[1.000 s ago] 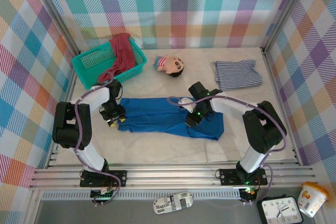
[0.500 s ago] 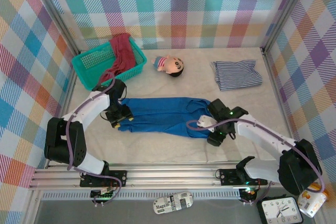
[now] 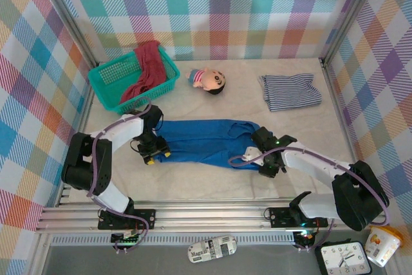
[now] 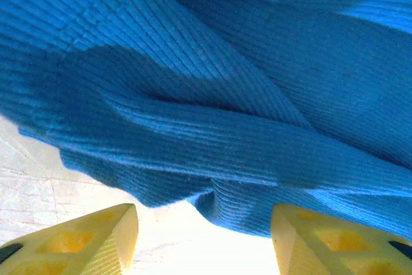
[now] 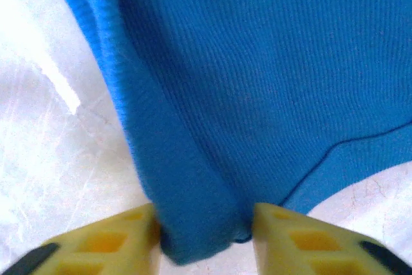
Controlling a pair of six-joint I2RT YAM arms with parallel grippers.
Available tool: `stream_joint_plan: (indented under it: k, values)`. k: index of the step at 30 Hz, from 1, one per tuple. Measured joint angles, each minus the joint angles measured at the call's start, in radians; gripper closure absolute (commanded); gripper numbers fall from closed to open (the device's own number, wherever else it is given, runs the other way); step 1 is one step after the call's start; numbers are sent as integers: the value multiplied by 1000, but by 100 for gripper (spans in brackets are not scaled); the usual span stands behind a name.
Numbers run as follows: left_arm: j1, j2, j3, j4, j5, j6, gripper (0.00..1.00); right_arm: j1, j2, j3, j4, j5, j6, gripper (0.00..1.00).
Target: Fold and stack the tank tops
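The bright blue tank top (image 3: 203, 141) lies stretched out left to right across the middle of the table. My left gripper (image 3: 152, 153) stands open at its left end; in the left wrist view the ribbed blue tank top (image 4: 212, 94) has its edge just ahead of the left gripper (image 4: 203, 243), not between the yellow fingertips (image 4: 103, 236). My right gripper (image 3: 265, 163) is closing on a bunched fold of the blue tank top (image 5: 270, 69) at its right end. The striped tank top (image 3: 290, 91) lies folded at the back right. The dark red tank top (image 3: 147, 67) drapes over the basket.
The teal mesh basket (image 3: 106, 80) stands at the back left. A small doll (image 3: 208, 80) lies at the back centre. Metal rails (image 3: 206, 214) run along the near edge, and checked walls close in the other sides.
My right gripper moved from the middle of the blue top to its right end and is closing on a fold there. My left gripper shifted slightly right along the left end.
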Motion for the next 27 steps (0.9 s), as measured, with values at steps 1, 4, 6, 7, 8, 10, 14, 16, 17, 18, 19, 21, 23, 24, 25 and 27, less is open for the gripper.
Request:
stream_joint_plan:
  k: [1, 4, 6, 7, 8, 10, 14, 16, 17, 18, 19, 21, 23, 24, 25, 27]
  values:
    - [0, 6, 0, 0, -3, 5, 43, 0, 3, 2, 0, 2, -3, 81]
    - [3, 22, 0, -1, -13, 24, 43, -8, 15, 23, -13, 3, 11, 90]
    - [9, 24, 0, -2, -15, 34, 43, -26, 18, 66, -41, -14, 23, 92]
    - [13, 24, 0, -2, -16, 38, 44, -35, 21, 88, -53, -25, 28, 92]
    - [16, 24, 0, -2, -16, 45, 43, -47, 27, 117, -69, -42, 38, 93]
    - [24, 24, 0, -2, -17, 55, 43, -69, 49, 167, -96, -77, 53, 93]
    - [50, 27, 4, -4, -25, 80, 44, -112, 126, 229, -136, -134, 80, 93]
    - [67, 39, 12, -3, -34, 93, 44, -132, 167, 240, -155, -148, 95, 93]
    - [76, 46, 16, -4, -39, 101, 44, -145, 193, 247, -169, -152, 104, 93]
    - [86, 55, 19, -3, -43, 109, 44, -156, 212, 254, -178, -153, 113, 93]
    - [96, 65, 22, -2, -47, 118, 44, -171, 238, 263, -188, -151, 124, 93]
    - [114, 87, 26, -2, -48, 135, 46, -195, 280, 282, -200, -144, 143, 93]
    - [129, 106, 37, -7, -37, 151, 47, -215, 326, 301, -205, -139, 164, 92]
    - [132, 111, 42, -10, -37, 159, 48, -221, 342, 307, -205, -137, 171, 92]
    - [137, 116, 47, -13, -36, 167, 48, -227, 361, 315, -208, -134, 182, 92]
    - [145, 119, 52, -17, -34, 179, 49, -239, 392, 326, -211, -132, 201, 91]
